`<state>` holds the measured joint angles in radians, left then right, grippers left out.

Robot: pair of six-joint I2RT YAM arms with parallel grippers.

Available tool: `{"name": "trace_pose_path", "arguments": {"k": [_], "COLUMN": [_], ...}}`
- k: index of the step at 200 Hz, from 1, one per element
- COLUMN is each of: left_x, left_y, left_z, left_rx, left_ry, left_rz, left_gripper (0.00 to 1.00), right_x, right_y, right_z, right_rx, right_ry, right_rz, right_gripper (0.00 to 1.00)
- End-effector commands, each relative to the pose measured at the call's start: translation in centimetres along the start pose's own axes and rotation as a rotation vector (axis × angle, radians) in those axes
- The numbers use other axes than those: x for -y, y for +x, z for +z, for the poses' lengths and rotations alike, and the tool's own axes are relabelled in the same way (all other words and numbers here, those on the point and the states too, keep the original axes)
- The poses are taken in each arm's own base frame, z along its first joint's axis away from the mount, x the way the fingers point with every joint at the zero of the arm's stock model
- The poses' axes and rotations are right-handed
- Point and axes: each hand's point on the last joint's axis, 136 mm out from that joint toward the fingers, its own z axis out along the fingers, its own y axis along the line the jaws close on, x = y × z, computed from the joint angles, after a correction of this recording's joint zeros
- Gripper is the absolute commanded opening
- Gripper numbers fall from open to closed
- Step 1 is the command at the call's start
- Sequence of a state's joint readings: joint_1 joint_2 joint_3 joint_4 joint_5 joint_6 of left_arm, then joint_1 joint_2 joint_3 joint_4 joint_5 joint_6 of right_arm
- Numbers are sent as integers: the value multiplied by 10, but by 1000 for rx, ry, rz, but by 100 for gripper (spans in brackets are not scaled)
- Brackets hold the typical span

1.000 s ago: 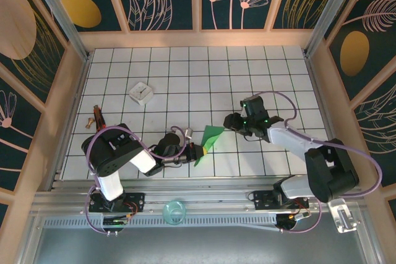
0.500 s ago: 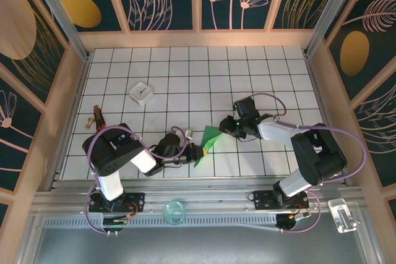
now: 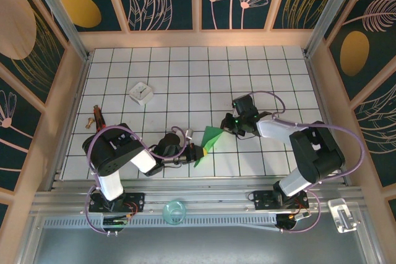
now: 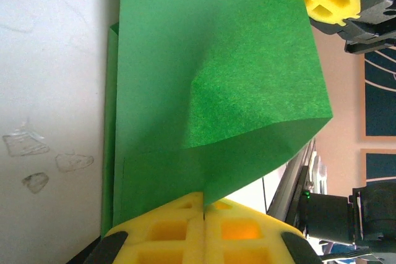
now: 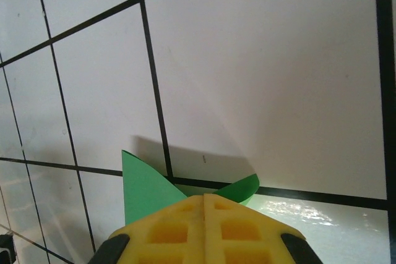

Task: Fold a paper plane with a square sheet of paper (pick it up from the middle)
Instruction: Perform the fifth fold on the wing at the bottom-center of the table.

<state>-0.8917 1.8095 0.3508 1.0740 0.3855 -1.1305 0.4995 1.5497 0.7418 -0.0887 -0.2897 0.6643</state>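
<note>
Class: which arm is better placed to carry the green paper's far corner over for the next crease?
Probably right: the right gripper is shut on the green paper at its far corner. The left gripper is shut on the near end, better suited to anchoring it.

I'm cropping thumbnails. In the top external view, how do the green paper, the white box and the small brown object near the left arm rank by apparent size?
Largest to smallest:
1. green paper
2. white box, slightly smaller
3. brown object, clearly smallest

Tiled table (image 3: 185, 78) bears a small white box (image 3: 141, 93).
</note>
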Motion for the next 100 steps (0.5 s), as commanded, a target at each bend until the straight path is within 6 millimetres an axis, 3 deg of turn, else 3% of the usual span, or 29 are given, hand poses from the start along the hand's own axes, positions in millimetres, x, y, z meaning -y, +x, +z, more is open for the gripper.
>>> {"name": "trace_pose_path", "arguments": {"k": [1, 100], "left_x": [0, -1], "left_y": [2, 6], "left_z": [1, 1], "left_rx": [-16, -39], "left_ry": [11, 12], "left_rz": [16, 40], "left_gripper": [0, 0], "right_x": [2, 12], "right_y": [-10, -16], "right_z": [0, 3], "right_rx": [22, -6], "right_ry": [38, 68], "right_rz": [-12, -31], "right_gripper": [0, 0]}}
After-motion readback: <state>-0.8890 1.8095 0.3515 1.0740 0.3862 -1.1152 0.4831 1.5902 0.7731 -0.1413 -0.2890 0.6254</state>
